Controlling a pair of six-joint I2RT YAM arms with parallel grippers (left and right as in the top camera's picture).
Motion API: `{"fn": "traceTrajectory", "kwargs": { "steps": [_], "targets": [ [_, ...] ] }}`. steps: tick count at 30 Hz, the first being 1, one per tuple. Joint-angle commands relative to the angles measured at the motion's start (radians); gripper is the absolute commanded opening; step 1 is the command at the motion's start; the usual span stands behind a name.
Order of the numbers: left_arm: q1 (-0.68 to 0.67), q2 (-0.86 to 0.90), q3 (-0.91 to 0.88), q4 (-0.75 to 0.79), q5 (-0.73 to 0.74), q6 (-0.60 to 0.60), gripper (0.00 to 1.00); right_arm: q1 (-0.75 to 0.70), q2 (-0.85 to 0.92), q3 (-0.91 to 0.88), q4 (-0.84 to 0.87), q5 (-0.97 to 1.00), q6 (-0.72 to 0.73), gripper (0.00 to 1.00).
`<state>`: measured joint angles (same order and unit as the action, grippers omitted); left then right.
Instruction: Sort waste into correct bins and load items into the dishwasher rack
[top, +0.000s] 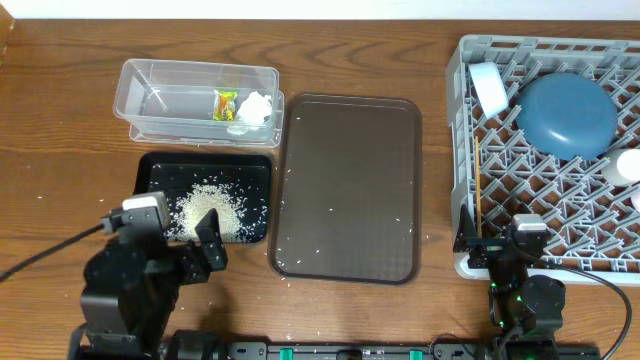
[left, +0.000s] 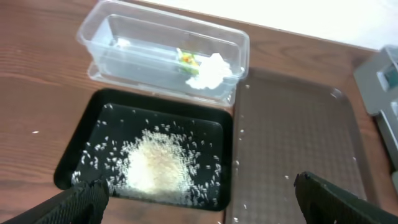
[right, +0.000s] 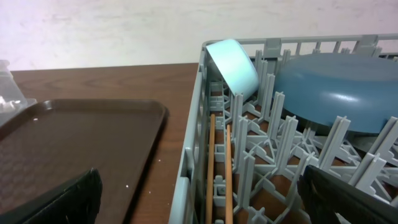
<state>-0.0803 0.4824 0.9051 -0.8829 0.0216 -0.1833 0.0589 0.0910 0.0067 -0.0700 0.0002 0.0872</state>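
Left end effector (left: 199, 186) released, fingers spread, above near edge of black tray (top: 146, 190) holding rice grains (top: 205, 210); crumpled tissue (top: 257, 105) and snack wrapper (top: 225, 103) lie in clear tub (top: 160, 75). Right end effector (right: 199, 186) likewise released, at dishwasher rack (top: 462, 150) corner; chopsticks (top: 478, 180), bowl (top: 488, 87), blue bowl (top: 565, 112) inside.

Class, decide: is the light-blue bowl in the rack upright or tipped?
Tipped: the bowl stands on edge against pegs in the dishwasher rack corner.

A robotics lab bench: wooden table (top: 60, 120), plain white wall (right: 93, 31), cabled arms (top: 120, 290) mounted at its edge
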Motion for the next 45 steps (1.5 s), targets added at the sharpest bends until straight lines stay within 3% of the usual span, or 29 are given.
{"fn": "traceTrajectory", "kwargs": {
  "steps": [1,11,18,22,45],
  "targets": [
    [0.032,-0.077,-0.106,0.047,-0.015,0.007,0.98,0.013,0.001,-0.001,-0.005,0.003,-0.006,0.99],
    [0.092,-0.384,-0.644,0.551,-0.015,0.007,0.98,0.013,0.001,-0.001,-0.005,0.003,-0.006,0.99],
    [0.091,-0.458,-0.905,0.921,-0.058,0.015,0.98,0.013,0.001,-0.001,-0.005,0.003,-0.006,0.99],
    [0.091,-0.481,-0.901,0.808,-0.057,0.015,0.98,0.013,0.001,-0.001,-0.005,0.003,-0.006,0.99],
    [0.091,-0.478,-0.901,0.813,-0.057,0.014,0.98,0.013,0.001,-0.001,-0.005,0.003,-0.006,0.99]
  ]
}}
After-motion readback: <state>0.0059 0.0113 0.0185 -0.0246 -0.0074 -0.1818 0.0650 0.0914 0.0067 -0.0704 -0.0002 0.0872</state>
